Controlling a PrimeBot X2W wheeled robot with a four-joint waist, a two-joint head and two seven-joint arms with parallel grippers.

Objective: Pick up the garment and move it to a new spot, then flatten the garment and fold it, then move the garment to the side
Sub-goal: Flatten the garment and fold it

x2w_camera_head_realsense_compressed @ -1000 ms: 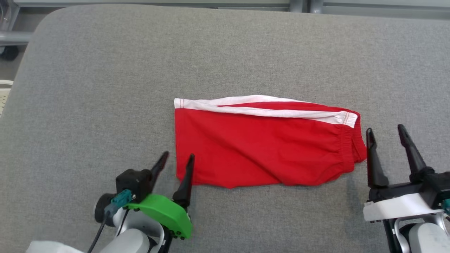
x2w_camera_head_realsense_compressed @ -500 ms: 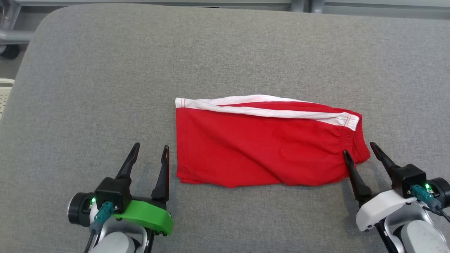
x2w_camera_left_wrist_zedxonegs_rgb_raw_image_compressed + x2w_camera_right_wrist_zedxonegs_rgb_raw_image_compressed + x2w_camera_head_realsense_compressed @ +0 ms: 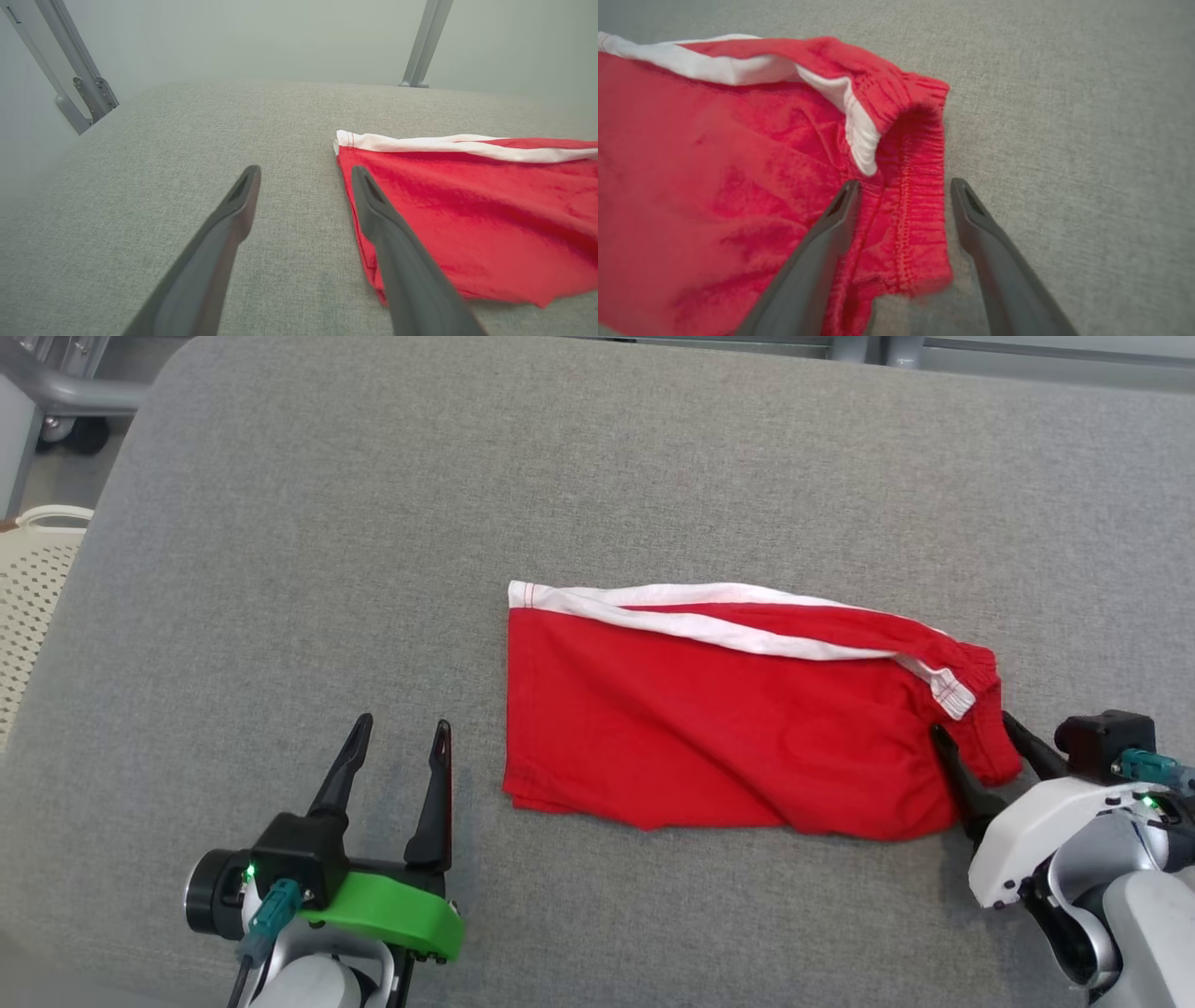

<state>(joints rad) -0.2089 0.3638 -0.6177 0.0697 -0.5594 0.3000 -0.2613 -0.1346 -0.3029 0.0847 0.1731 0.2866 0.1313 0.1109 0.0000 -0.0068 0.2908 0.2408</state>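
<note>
Red shorts (image 3: 728, 728) folded flat; carry to the side not begun.
Fingers of the right gripper (image 3: 973, 728) spread wide, unclosed, astride the elastic waistband (image 3: 920, 186) at the cloth's 3 o'clock end. Fingers of the left gripper (image 3: 402, 723) spread, empty, just off the 8 o'clock corner. Shorts lie mid-table (image 3: 280, 569), white stripe (image 3: 709, 627) along 12 o'clock. Judged: fold done; grasp and shift remain.

We saw a grey cloth-covered table (image 3: 280, 523) with rounded corners. On it lay folded red shorts (image 3: 709, 728) with a white stripe, somewhat right of its middle.
</note>
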